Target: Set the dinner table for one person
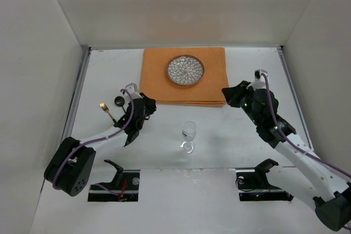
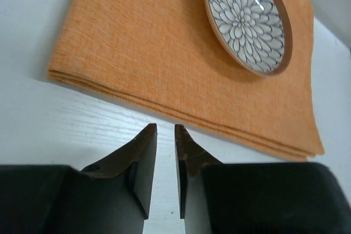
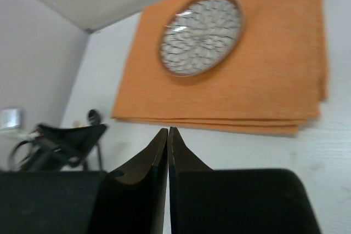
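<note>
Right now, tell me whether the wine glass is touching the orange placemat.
Apart. The top view shows bare white table between the wine glass and the near edge of the orange placemat.

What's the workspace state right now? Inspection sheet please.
Surface: white dinner table, no spills seen.
Job's things: orange placemat far centre, patterned plate on it; wine glass upright near centre, off the mat; gold fork left, off the mat.
Clutter: small black round object beside fork, unidentified.
Grippers: left gripper fingers slightly apart, empty; right gripper fingers shut, empty.
Cables: purple cable along each arm.
Surroundings: white walls on three sides.
</note>
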Robot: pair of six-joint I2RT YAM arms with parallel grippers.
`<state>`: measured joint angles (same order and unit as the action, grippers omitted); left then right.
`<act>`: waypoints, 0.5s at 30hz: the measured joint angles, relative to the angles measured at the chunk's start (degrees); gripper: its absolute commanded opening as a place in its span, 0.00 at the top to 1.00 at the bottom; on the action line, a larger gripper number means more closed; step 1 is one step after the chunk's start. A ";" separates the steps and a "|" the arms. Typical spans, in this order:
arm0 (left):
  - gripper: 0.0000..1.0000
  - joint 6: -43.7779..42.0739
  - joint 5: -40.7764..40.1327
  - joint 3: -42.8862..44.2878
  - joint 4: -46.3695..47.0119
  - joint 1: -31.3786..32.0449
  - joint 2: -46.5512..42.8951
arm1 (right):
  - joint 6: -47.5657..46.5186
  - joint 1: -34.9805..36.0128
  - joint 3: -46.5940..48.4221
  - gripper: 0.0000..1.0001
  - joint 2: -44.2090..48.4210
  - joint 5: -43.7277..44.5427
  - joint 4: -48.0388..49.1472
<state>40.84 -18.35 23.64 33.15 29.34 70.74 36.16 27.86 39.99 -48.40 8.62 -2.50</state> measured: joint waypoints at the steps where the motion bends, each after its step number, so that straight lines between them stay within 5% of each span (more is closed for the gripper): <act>1: 0.86 -0.81 0.66 -0.63 0.96 0.57 0.00 | -1.03 2.62 2.43 0.89 0.74 0.57 -1.97; 5: 0.82 -3.41 1.90 -1.60 2.38 3.13 -0.17 | -5.55 15.72 13.03 0.76 0.63 2.69 -11.41; 9: 0.76 -4.96 1.79 -1.62 4.28 5.84 -0.17 | -8.92 26.67 24.37 0.53 -5.11 5.46 -23.10; 15: 0.66 -5.62 1.68 -1.68 5.03 6.91 0.44 | -13.51 34.14 34.82 0.49 -16.15 10.86 -36.83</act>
<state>35.22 -16.67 21.96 38.17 36.25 71.18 22.65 62.00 74.81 -64.55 19.49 -39.33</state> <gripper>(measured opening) 0.308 0.504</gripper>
